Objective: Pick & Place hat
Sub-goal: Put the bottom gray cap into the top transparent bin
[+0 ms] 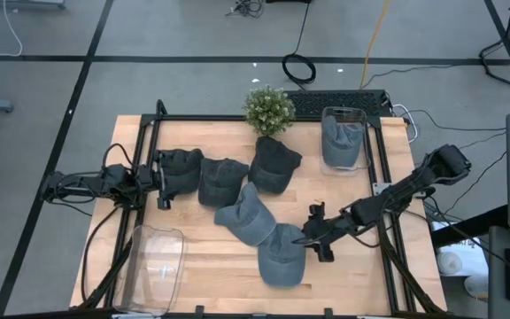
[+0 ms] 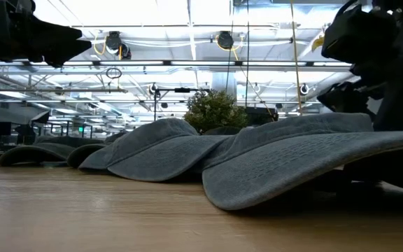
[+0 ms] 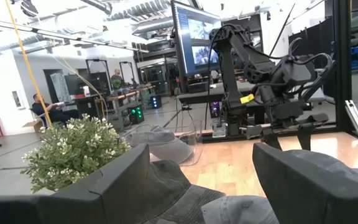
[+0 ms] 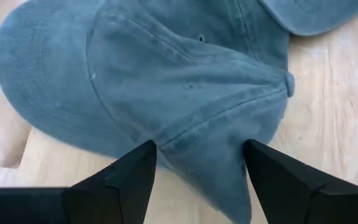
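Observation:
Several grey-blue caps lie on the wooden table (image 1: 211, 266). My right gripper (image 1: 311, 232) is open, low at the near cap (image 1: 282, 255). In the right wrist view its fingers stand either side of the crown (image 4: 191, 93) of this cap (image 4: 166, 81), which lies brim-flat on the wood. My left gripper (image 1: 161, 182) is open well above the leftmost dark cap (image 1: 181, 170). In the left wrist view the gripper (image 3: 201, 180) has nothing between its fingers. Whether my right gripper touches its cap cannot be told.
Three more caps (image 1: 222, 180) (image 1: 273, 164) (image 1: 248, 214) lie mid-table. A clear bin (image 1: 342, 137) at the far right holds a cap. Another clear bin (image 1: 153, 264) sits at the near left. A small potted plant (image 1: 268, 109) and a keyboard (image 1: 339, 102) are at the far edge.

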`<control>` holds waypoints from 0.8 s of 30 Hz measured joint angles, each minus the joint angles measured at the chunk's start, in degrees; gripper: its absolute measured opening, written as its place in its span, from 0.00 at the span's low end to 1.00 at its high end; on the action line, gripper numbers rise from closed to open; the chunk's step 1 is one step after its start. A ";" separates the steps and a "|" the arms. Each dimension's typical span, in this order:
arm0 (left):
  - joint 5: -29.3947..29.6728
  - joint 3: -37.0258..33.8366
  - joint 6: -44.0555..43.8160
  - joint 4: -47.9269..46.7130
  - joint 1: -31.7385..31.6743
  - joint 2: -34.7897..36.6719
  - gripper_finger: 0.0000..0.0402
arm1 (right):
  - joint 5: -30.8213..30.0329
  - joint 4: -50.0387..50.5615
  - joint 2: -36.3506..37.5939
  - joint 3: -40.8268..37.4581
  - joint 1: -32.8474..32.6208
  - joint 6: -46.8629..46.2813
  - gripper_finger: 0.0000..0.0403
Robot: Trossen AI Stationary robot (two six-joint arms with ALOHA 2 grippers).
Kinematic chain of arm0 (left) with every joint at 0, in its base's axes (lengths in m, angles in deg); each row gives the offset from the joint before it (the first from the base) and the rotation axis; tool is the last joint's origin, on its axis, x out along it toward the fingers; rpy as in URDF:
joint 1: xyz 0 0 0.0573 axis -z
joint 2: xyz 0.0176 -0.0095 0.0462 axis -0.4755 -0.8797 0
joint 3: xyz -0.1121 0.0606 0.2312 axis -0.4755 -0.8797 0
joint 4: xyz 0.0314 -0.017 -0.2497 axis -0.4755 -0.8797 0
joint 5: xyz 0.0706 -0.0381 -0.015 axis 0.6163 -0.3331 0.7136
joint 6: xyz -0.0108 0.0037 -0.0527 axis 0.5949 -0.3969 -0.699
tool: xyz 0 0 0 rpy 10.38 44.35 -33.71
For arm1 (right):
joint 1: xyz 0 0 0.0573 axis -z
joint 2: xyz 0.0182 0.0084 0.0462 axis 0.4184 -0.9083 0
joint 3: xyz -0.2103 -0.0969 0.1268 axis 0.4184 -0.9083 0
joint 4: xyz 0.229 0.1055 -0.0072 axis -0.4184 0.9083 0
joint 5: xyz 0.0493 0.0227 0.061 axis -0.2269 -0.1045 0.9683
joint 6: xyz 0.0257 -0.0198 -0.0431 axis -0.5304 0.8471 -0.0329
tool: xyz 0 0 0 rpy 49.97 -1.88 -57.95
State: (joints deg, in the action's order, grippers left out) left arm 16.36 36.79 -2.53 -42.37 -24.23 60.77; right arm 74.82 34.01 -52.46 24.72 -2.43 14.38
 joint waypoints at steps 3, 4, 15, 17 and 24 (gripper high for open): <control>0.00 0.00 -0.02 0.02 -0.02 0.01 0.73 | -0.01 0.08 -0.57 0.02 0.91 0.11 0.58; 0.00 0.00 -0.02 0.00 -0.01 0.01 0.73 | -0.01 0.40 -0.64 0.02 1.19 0.31 0.58; -0.02 0.00 -0.02 0.01 -0.02 0.00 0.73 | -2.86 0.39 -0.64 0.02 2.85 0.95 0.58; -0.01 0.00 -0.02 0.00 -0.01 0.01 0.73 | -2.86 0.41 -0.62 0.02 2.83 0.95 0.58; -0.01 0.00 -0.02 0.00 -0.01 0.01 0.73 | -2.85 0.41 -0.60 0.02 2.83 0.95 0.58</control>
State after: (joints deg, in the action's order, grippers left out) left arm 16.35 36.79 -2.56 -42.37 -24.24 60.78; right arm 71.98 34.42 -53.05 24.74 0.39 15.33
